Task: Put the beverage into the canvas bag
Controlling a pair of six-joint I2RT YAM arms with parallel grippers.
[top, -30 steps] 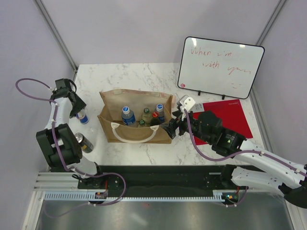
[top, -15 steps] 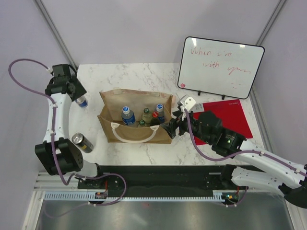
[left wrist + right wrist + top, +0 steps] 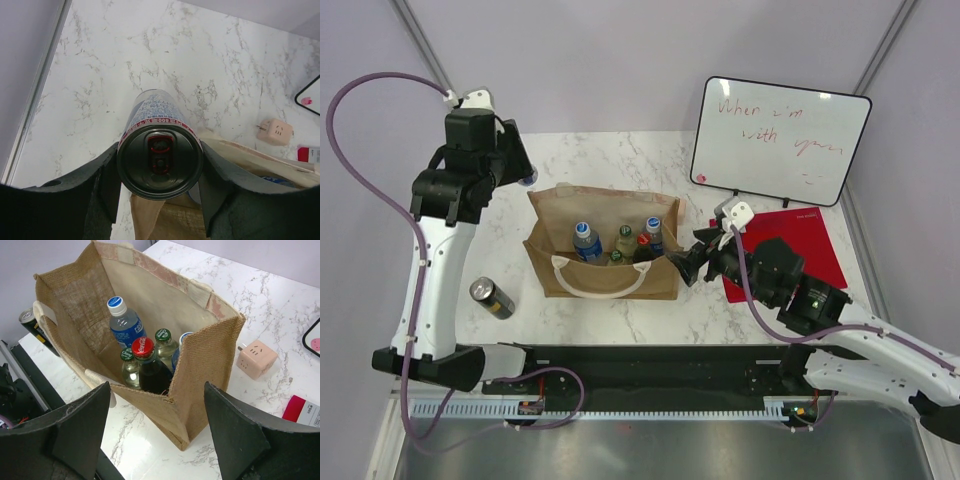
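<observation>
- Beverage can [image 3: 160, 150] clamped in left gripper [image 3: 160, 185], raised off the table [image 3: 100, 75] by the canvas bag [image 3: 605, 278] far left corner
- We find right gripper [image 3: 685, 268] spread wide, empty, beside the bag's right end

The top view looks down from behind the arms over the whole surface [image 3: 610, 160]. Both wrist views look closely past the left tool [image 3: 160, 182] and right tool [image 3: 156, 390]; all show the canvas bag [image 3: 655, 280].

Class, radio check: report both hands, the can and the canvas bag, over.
Left hand shut on can, aloft by canvas bag's far-left corner. Right hand open beside bag. Bottles inside, space beside them.
</observation>
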